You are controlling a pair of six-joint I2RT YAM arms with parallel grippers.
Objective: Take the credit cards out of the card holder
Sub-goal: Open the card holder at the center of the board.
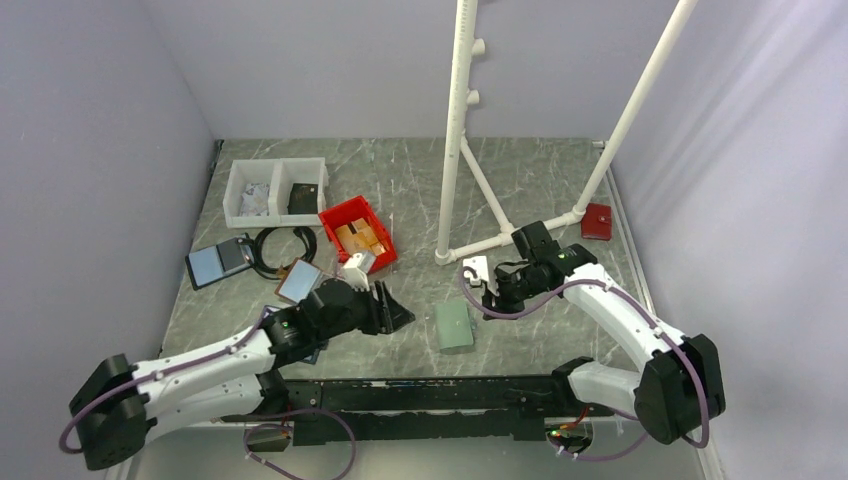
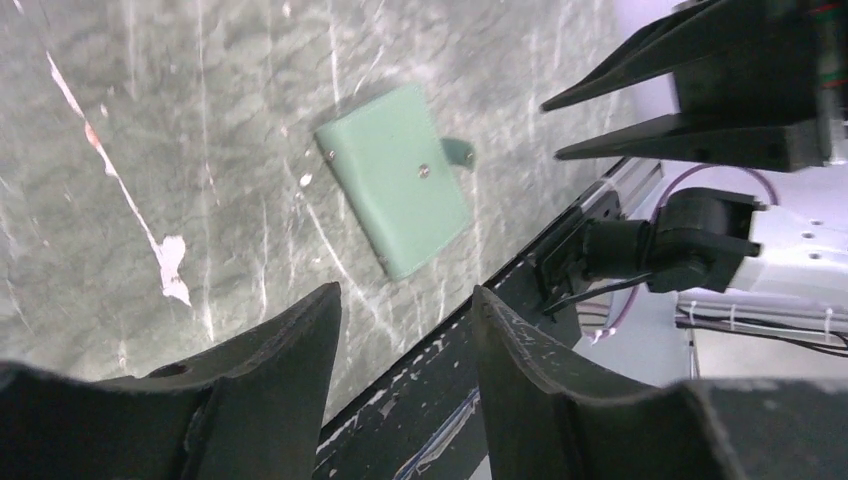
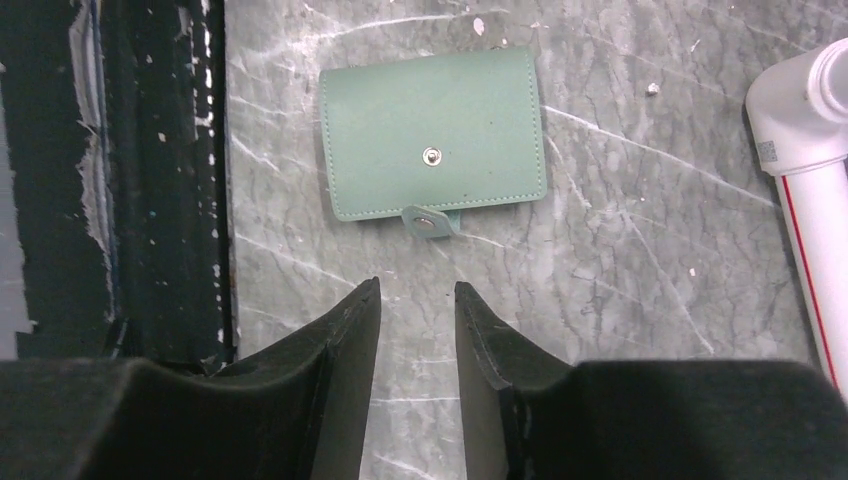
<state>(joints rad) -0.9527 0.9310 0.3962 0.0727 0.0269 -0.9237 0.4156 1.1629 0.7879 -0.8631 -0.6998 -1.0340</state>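
We see the card holder (image 3: 433,145) lying flat and closed on the desk (image 1: 400,180), close to the near edge, between the two arms. We judge it light, thin and a little soft, with a smooth cover that may slide on the desk. We would therefore pin one side and lift the free edge beside the small tab (image 3: 430,222), which looks unfastened. The cards are hidden inside. The left tool (image 2: 405,295), left of the holder, stands partly open and empty. The right tool (image 3: 417,285), on its right, shows a narrow gap and is also empty. We can read no brand or writing.
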